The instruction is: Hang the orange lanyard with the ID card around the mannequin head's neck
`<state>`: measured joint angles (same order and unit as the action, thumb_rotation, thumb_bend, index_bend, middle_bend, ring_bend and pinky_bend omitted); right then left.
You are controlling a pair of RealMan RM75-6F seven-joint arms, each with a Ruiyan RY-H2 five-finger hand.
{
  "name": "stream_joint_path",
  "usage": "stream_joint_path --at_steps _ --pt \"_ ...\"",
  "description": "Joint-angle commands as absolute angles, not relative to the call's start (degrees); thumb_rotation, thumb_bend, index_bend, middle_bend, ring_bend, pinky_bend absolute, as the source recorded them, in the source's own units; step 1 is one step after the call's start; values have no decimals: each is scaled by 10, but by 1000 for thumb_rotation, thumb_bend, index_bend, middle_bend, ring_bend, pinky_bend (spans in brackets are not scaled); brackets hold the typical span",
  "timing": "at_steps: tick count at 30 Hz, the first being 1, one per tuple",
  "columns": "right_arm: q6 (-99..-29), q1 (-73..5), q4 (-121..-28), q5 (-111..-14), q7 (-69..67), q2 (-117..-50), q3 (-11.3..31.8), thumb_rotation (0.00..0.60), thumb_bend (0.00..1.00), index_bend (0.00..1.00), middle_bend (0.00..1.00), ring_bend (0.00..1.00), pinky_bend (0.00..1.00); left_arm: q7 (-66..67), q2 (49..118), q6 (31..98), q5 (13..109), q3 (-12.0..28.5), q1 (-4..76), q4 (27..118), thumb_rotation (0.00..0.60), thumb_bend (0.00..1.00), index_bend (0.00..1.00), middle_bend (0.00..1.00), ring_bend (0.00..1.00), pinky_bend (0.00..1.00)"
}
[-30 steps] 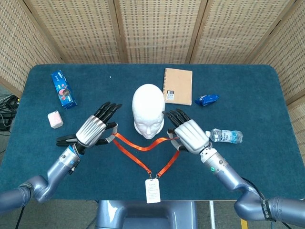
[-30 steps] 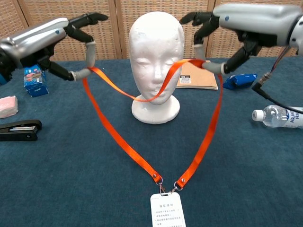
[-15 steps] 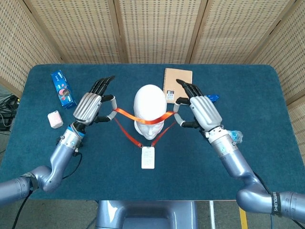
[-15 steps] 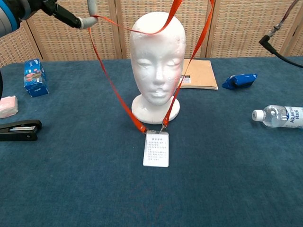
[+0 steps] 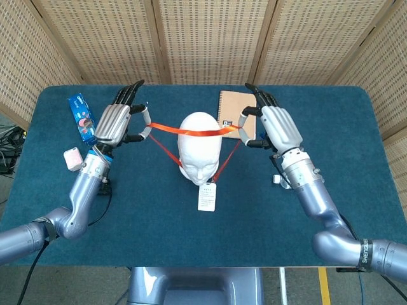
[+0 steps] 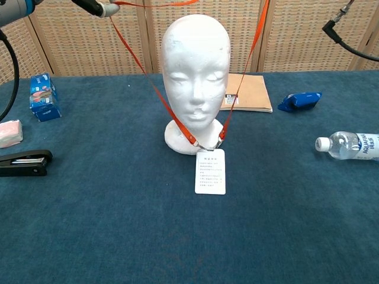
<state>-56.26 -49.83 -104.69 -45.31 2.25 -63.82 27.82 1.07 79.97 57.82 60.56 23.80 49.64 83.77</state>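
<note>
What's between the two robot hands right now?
In the head view, the mannequin head, with the orange lanyard stretched over it from the left robot hand to the right robot hand.

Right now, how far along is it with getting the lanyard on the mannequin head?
Done: the left hand and right hand hold the orange lanyard open over the mannequin head. In hand: the strap crosses its crown and the ID card hangs in front. Left: lower the loop to the neck and release.

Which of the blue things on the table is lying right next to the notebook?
The small blue object, just right of the tan notebook. The other blue thing, a snack packet, stands far off at the table's left end.
</note>
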Motion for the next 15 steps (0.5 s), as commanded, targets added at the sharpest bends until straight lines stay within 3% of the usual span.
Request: stream_joint_path --at_steps 1,6,9,11,12,14,15 --pt "-540 -535 -995 -383 48 -656 286 600 672 691 0 0 0 32 815 550 567 250 521 805 600 395 720 0 0 0" --pt "-510 -571 -920 -311 59 -687 286 600 672 690 0 0 0 48 848 520 523 261 557 742 600 394 691 0 0 0" --pt "-493 -585 -879 -293 59 -703 284 600 662 633 0 0 0 54 865 503 506 263 574 705 600 389 544 0 0 0" --pt "-483 -592 -850 -290 59 -714 281 600 521 422 0 0 0 56 875 488 497 261 584 680 600 300 141 0 0 0" --pt "-480 -594 -836 -292 56 -721 279 600 434 339 0 0 0 56 878 475 491 260 588 671 600 245 36 0 0 0" --pt "-473 -597 -813 -301 53 -731 275 600 192 171 0 0 0 41 884 466 486 266 594 657 600 77 0 0 0 0" --pt "-472 -598 -804 -305 54 -735 272 600 145 148 0 0 0 33 888 469 489 269 595 652 600 44 0 0 0 0"
